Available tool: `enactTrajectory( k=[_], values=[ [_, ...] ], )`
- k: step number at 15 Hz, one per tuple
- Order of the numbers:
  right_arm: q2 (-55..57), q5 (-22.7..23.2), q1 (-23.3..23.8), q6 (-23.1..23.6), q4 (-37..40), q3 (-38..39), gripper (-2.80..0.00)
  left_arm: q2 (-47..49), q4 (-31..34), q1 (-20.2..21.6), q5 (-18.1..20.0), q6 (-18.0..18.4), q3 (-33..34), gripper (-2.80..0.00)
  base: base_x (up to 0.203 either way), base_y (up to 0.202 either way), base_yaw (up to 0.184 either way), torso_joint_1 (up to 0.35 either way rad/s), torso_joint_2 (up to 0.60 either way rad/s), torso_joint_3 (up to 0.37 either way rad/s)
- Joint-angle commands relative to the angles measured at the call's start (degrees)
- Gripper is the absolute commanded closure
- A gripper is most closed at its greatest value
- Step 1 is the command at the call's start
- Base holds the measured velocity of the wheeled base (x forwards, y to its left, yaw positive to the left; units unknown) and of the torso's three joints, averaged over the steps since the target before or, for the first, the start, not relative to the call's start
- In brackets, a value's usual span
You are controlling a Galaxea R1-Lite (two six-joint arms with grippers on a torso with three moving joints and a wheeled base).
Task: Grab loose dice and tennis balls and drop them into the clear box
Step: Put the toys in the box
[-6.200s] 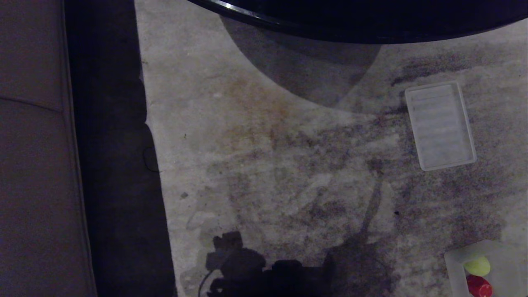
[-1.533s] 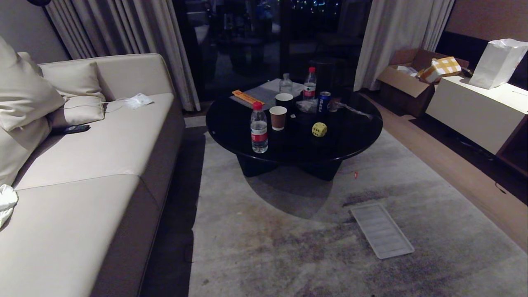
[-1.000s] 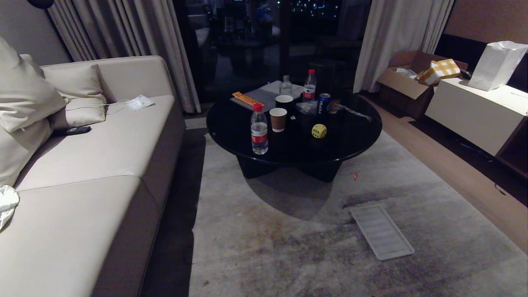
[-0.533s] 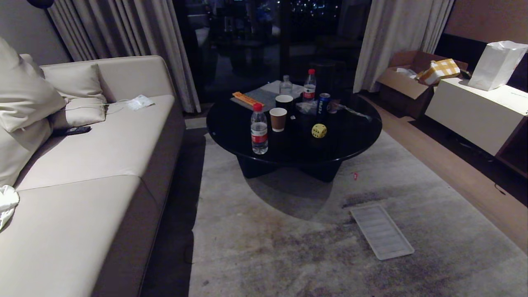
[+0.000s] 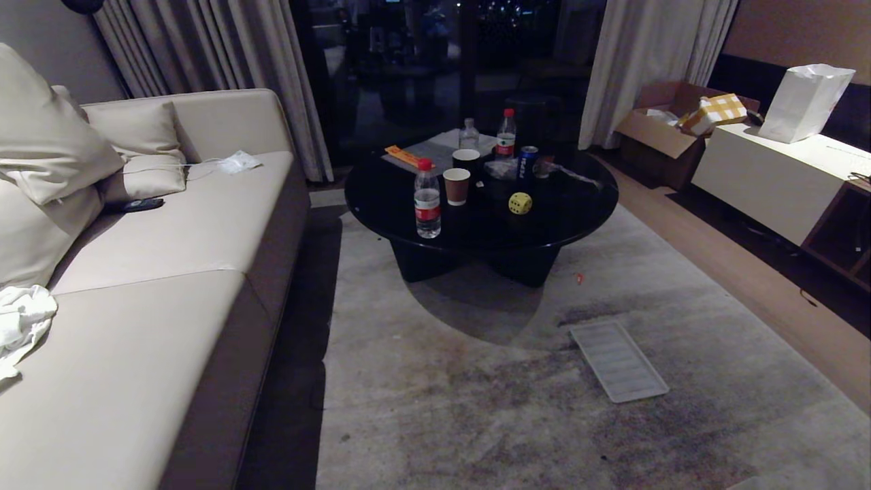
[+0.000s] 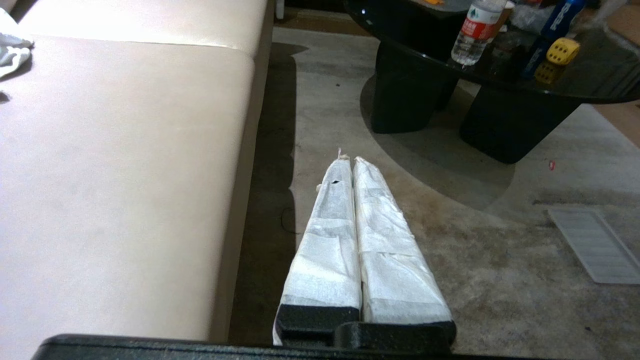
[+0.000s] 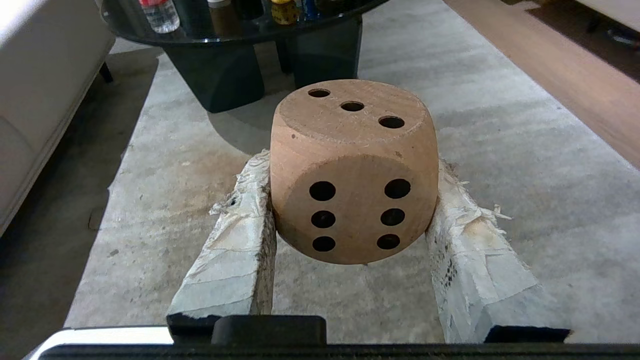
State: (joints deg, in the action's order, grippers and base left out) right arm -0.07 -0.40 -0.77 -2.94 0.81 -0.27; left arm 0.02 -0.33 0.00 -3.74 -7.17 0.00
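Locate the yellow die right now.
Head view: the yellow die sits on the round black table, right of the paper cup and in front of the Pepsi can.

A home living room at night — cream sofa [image 5: 170, 272] at left, round black table [image 5: 558, 218] with drink bottles at centre, curtains [image 5: 646, 61] framing dark glass, worn grey rug [image 5: 476, 408] across the lower frame.

Yellow die [image 5: 520, 203] on black table [image 5: 578, 204]

Head view dim, grainy; window [image 5: 435, 61] black w/ faint reflections. Table [image 5: 571, 218] throws soft shadow fwd on rug [image 5: 476, 422]. Left wrist view: sofa [image 6: 125, 125] blown out. Right wrist view brighter, sharp.
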Motion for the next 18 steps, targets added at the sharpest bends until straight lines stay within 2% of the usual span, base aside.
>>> enactTrajectory(
  k=[1,7,18],
  values=[
    [0.07,-0.04,-0.02,-0.05,-0.02,-0.08,0.00,0.06,-0.02,0.00,-0.04,-0.04,0.09,0.00,0.000,0.000,0.000,0.000,0.00,0.000],
    [0.07,0.05,-0.02,0.04,-0.02,0.00,0.00,0.06,-0.11,0.00,-0.04,-0.13,0.09,0.00,0.001,0.001,-0.017,0.000,0.00,0.000],
    [0.07,-0.02,-0.02,-0.01,-0.02,0.00,0.00,0.06,-0.11,0.00,-0.04,-0.18,0.05,0.00,0.001,0.011,-0.162,0.003,0.00,0.002]
  ],
)
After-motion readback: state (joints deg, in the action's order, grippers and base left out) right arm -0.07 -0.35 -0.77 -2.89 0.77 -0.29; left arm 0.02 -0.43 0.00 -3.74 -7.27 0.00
